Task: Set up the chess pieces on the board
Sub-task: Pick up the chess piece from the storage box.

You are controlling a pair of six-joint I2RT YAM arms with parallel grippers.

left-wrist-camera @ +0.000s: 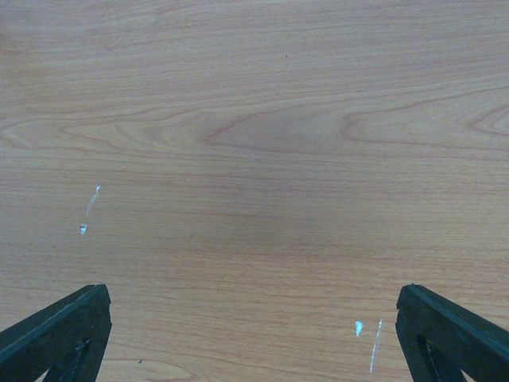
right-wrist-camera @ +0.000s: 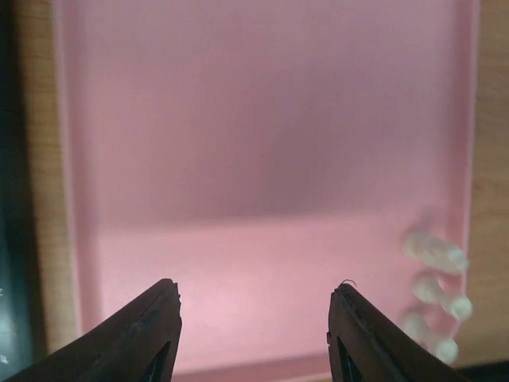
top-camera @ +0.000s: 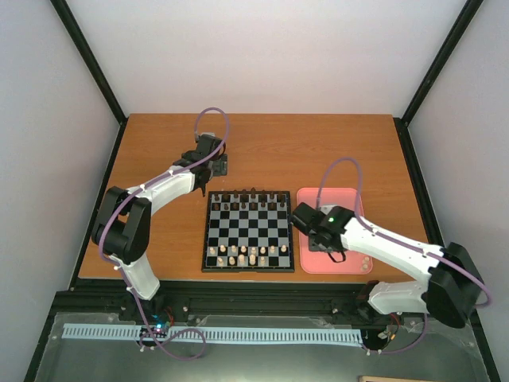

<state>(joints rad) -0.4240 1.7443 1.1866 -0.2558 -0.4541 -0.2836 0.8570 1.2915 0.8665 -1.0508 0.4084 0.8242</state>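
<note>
Right gripper (right-wrist-camera: 254,290) hangs over the pink tray (right-wrist-camera: 238,143), jaws partly spread, nothing between them. Three loose chess pieces (right-wrist-camera: 436,293) lie at its four o'clock against the tray wall; I'd shift there, pinch one only, then carry it to the board (top-camera: 248,231). Left gripper (left-wrist-camera: 253,301) gapes wide, empty, over the table (left-wrist-camera: 254,119)
</note>
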